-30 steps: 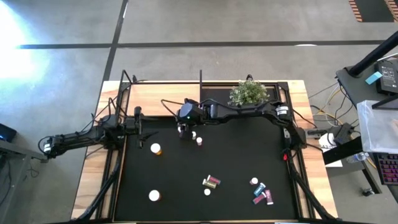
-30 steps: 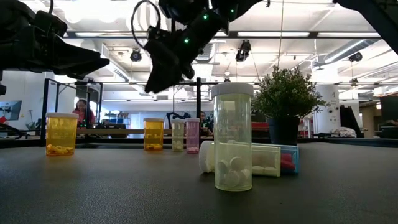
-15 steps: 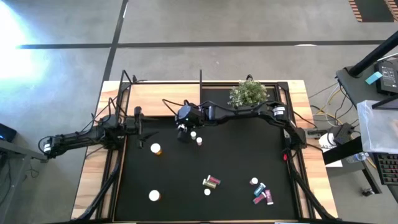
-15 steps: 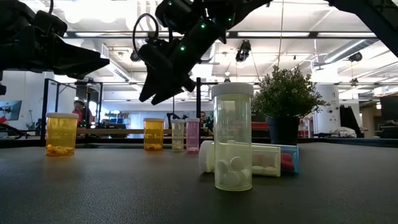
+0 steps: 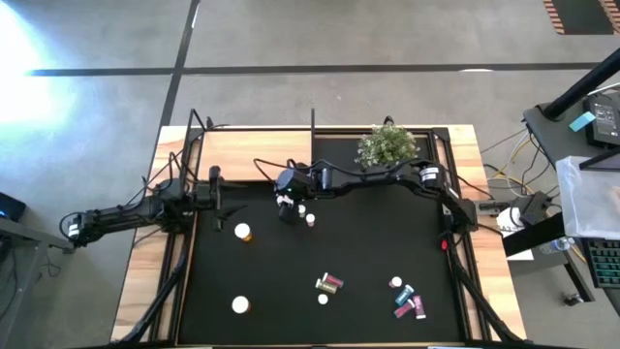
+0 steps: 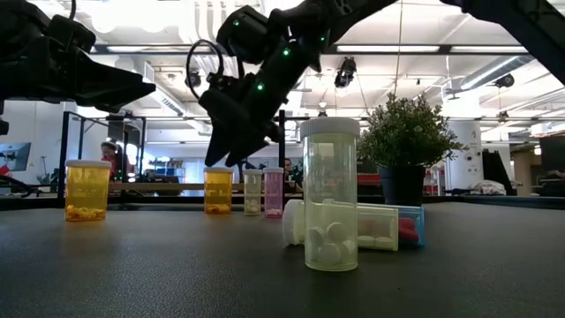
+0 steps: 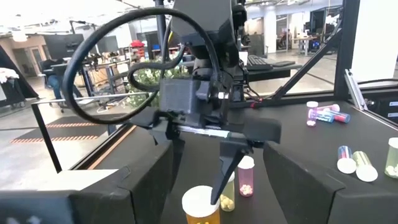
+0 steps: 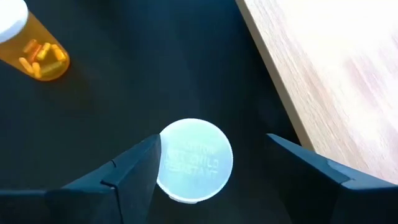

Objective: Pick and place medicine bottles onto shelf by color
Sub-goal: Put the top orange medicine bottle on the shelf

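Fingers (image 8: 211,180) straddle white-capped bottle (image 8: 194,160), overhead hides it.

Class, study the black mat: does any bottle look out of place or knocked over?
Yes. Near the mat's front right, several medicine bottles lie on their sides in a loose cluster, and two more toppled bottles lie near the front middle, while others stand upright.

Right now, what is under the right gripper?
Under the open right gripper stands one bottle. Only its white cap shows between the fingers; its body and contents are hidden by the cap. Black mat surrounds it, with the shelf board beside.
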Controlling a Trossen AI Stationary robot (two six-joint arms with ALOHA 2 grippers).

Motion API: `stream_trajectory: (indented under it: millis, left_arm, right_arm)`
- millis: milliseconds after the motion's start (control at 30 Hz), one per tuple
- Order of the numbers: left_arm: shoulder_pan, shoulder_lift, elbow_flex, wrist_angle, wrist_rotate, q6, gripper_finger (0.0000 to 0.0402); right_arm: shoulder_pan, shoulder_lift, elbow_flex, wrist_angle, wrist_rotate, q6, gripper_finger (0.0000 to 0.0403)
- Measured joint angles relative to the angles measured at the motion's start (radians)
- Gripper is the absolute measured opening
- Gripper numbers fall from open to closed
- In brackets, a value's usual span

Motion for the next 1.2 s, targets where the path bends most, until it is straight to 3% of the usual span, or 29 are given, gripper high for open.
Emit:
stream_trajectory:
  millis: [933, 1200]
  left_arm:
    - [0.0, -0.001, 0.0, 0.0, 0.0, 0.0, 0.0235]
    - [0.0, -0.002, 0.0, 0.0, 0.0, 0.0, 0.0235]
  right_arm:
    - [-0.001, 0.011, 0.064, -0.054, 0.003, -0.038, 0.0279]
    - [-0.001, 0.014, 0.055, -0.056, -0.055, -0.02, 0.0279]
